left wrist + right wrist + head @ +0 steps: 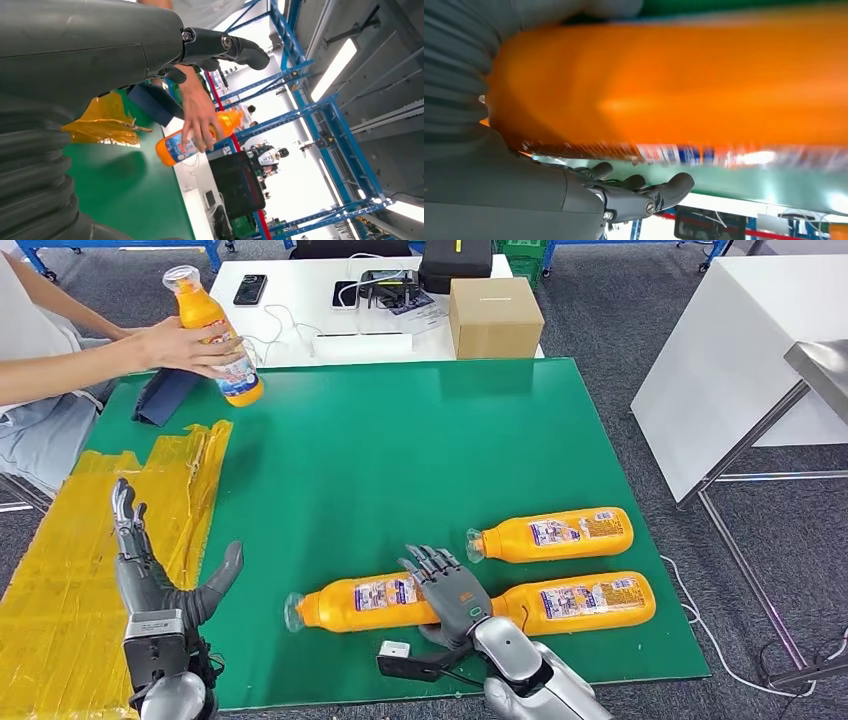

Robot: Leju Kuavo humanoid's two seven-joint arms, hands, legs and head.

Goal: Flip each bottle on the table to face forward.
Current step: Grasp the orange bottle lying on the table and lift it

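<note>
Head view: right hand [450, 590] lies on the near-left bottle [365, 602], fingers draped over its right end; can't tell whether they grip or just rest. Right wrist view is a blurred orange bottle body [674, 80] close against the hand [589, 195], fingers [674, 186] extended under it, not curled tight. Left hand [150, 570] is raised over the yellow tape patch [100, 540], fingers spread and pointing up, thumb out to the side, holding nothing. Left wrist view shows the same: hand [150, 45] with fingers [245, 50] extended, nothing in them.

Surface: green mat [400, 440] on the table, crinkled yellow tape over its left part, dark blue cloth [165, 395] at the far left corner. Small black-and-white camera mounted on the right wrist.

Bottles: four orange ones in all. Three lie on their sides at the near right, caps pointing left: the near-left one, a near-right one [580, 600] touching or almost touching it end to end, and a far one [555, 533] just behind. The fourth [215, 335] is tilted in a person's hand [185, 345] at the far left edge.

Room: white table [300, 300] behind the mat with one cardboard box [495, 315], two phones, cables, one black case. Grey carpet, second white table [730, 360] to the right, blue racking [310, 100] along the wall.
</note>
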